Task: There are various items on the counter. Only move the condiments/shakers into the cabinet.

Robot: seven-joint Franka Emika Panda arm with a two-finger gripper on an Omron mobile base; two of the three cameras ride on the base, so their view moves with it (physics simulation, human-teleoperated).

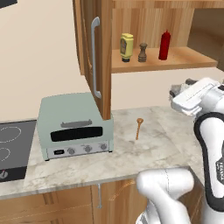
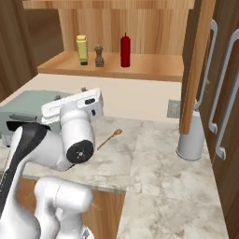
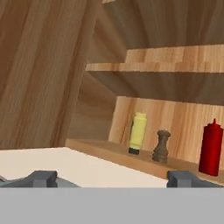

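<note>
On the open cabinet's shelf (image 1: pixel 183 59) three condiments stand upright in a row: a yellow labelled bottle (image 1: pixel 126 47) (image 2: pixel 82 49) (image 3: pixel 138 132), a small dark brown shaker (image 1: pixel 143 52) (image 2: pixel 99 56) (image 3: pixel 162 145) and a red squeeze bottle (image 1: pixel 164 45) (image 2: pixel 125 50) (image 3: pixel 211 148). A slim wooden spoon (image 1: pixel 138 128) (image 2: pixel 110 137) lies on the marbled counter (image 1: pixel 131 155). My gripper (image 3: pixel 113 179) is open and holds nothing. It is drawn back from the shelf and faces the three condiments from below their level.
The cabinet door (image 1: pixel 101 65) with its silver bar handle stands swung out over a pale green toaster oven (image 1: pixel 74 127). A black cooktop (image 1: pixel 11 148) lies at the far left. A grey canister (image 2: pixel 190 140) stands by the tall wood doors (image 2: pixel 226 107) on the right.
</note>
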